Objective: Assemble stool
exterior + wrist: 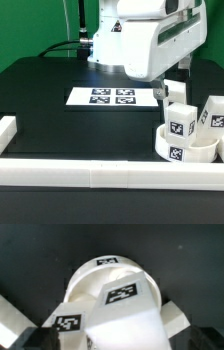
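In the exterior view the round white seat (186,150) lies at the front right against the table's edging bar. A blocky white leg (181,119) with tag marks stands upright on it. A second leg (213,114) is just to the exterior view's right. My gripper (171,92) hangs directly above another leg, behind the first. The wrist view looks down along that leg (122,291), which fills the middle of the picture. The gripper (120,341) is open. Its dark fingertips (38,339) stand wide to either side, and I see no contact with the leg.
The marker board (112,97) lies flat in the table's middle, to the exterior view's left of the gripper. Long white bars run along the front edge (100,176) and the left side (8,128). Dark cables (72,43) trail at the back.
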Robot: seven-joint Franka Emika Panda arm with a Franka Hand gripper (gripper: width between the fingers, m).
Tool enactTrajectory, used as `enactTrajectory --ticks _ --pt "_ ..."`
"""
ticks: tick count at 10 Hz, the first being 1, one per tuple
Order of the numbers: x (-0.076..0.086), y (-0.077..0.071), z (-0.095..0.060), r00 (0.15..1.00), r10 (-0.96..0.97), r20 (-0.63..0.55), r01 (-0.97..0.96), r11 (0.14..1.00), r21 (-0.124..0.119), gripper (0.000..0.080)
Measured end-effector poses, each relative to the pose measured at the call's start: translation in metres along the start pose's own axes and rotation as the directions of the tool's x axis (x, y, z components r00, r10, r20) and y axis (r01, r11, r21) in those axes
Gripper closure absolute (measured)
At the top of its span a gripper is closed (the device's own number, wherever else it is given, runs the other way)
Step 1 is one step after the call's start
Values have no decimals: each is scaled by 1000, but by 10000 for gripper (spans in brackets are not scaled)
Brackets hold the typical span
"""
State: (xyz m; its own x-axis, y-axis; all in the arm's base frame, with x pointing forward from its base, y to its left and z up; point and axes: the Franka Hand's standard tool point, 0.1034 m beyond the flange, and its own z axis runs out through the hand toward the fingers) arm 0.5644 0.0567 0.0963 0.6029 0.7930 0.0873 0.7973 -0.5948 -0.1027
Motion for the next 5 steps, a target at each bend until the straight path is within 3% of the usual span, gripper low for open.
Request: enactTrajectory --ticks 5 --pt "3 -7 7 1000 -11 6 11 1000 10 151"
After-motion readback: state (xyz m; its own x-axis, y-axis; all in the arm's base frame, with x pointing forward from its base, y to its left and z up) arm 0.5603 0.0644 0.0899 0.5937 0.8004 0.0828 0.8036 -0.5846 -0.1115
